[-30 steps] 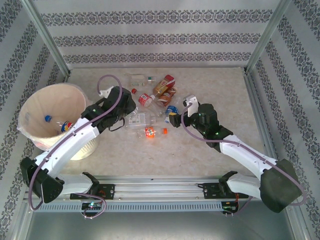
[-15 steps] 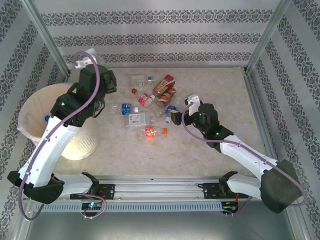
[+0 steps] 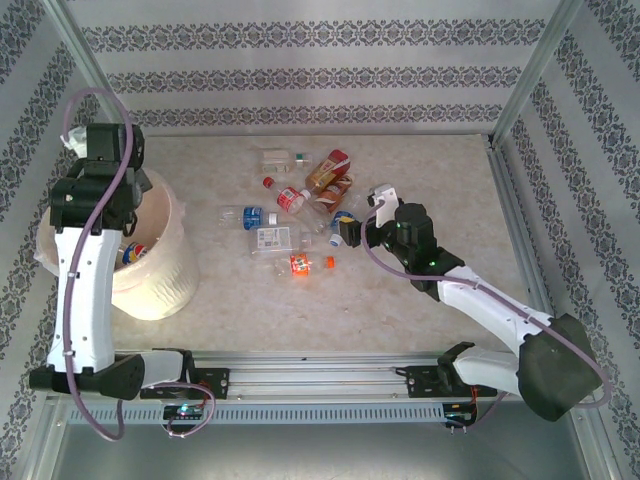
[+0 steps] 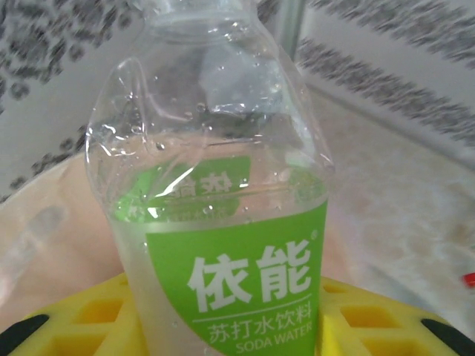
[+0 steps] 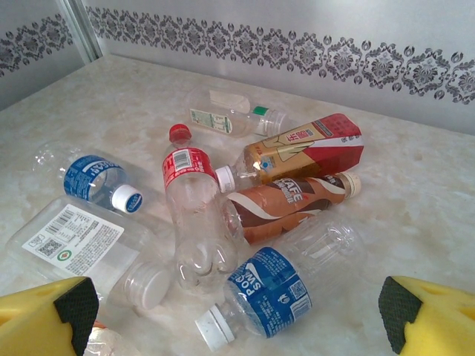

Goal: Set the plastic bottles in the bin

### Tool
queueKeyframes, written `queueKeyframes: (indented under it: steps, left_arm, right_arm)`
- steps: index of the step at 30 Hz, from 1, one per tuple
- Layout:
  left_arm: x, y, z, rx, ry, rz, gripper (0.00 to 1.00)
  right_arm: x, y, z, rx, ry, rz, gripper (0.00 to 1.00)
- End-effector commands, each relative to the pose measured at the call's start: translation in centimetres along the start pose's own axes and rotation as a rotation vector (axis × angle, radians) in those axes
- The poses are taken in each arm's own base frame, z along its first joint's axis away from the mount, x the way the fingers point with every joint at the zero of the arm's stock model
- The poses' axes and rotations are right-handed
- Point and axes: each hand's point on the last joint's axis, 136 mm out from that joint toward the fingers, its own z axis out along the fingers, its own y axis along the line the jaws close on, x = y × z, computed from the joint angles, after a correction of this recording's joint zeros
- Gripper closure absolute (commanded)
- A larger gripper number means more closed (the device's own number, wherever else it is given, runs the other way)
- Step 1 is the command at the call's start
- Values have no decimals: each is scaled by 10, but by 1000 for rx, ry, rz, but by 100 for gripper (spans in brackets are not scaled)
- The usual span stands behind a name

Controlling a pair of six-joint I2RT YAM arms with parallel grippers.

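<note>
**Green bottle hanging close to the bin's far rim**

The green-label bottle (image 4: pixel 223 222) is sitting in the left claw (image 4: pixel 223 330), which is squeezing its lower body tight, raised over the bin (image 3: pixel 170 280). Its long axis is running across the claw. The narrowing shoulder end seems to be pointing upward.

The bin's rim and bare desk (image 4: pixel 401 222) are showing just behind the bottle, so letting go here is risking a knock on the rim and a bounce out. Its dented thin wall is also inviting a slip.

The right claw (image 5: pixel 234 308) is hanging wide open, holding nothing, over the bottles (image 5: pixel 193 200) lying on the desk.
</note>
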Motion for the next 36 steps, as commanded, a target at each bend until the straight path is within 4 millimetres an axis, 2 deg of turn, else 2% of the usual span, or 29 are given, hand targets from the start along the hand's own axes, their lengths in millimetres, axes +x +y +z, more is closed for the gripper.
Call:
queueKeyframes:
  steps: [1, 6, 9, 11, 16, 20, 23, 28, 36]
  left_arm:
    - [27, 26, 7, -67, 96, 53, 56]
    - [28, 53, 16, -174, 97, 33, 55]
    - [35, 78, 16, -281, 116, 16, 55]
    - [43, 93, 15, -342, 117, -1, 53]
    - [67, 107, 26, -367, 174, -39, 51]
    - [79, 130, 24, -489, 189, -66, 45]
    - [80, 129, 26, -478, 179, -83, 42]
    - [77, 125, 29, -471, 197, -84, 25]
    - [73, 112, 26, -372, 195, -111, 14]
  right_arm:
    - [-19, 2, 3, -6, -45, 15, 2]
    - [-22, 5, 4, -17, -43, 15, 2]
    - [-22, 4, 3, -14, -43, 15, 2]
    - [-22, 4, 3, -12, -41, 15, 2]
    - [-23, 6, 4, -22, -32, 2, 2]
    - [-21, 7, 4, -26, -29, 1, 2]
    - [-18, 6, 3, -22, -24, 5, 2]
    - [-12, 6, 0, -26, -15, 28, 2]
    - [-11, 3, -1, -7, -13, 44, 2]
